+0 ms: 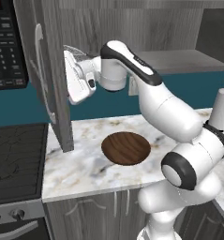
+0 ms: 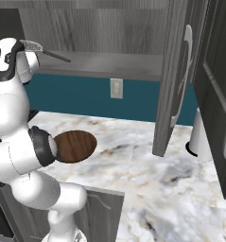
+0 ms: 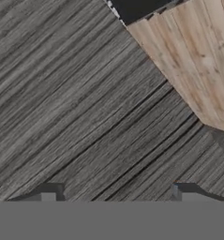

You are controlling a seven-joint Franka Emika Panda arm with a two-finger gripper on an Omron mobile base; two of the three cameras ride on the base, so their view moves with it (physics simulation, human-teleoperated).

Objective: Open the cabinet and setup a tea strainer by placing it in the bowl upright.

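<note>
Two cabinet doors open; brown grained bowl on counter

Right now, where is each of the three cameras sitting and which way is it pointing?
Left base view: behind the arm on its left, looking forward and down at the marble counter, the bowl and an open door of the cabinet; the arm rises from lower right.
Right base view: behind on the right, over the same counter; the arm stands at left.
Hand view: on the hand, close to grey wood grain; two finger tips stand apart.
Both base views share the bowl, counter and open door.
</note>
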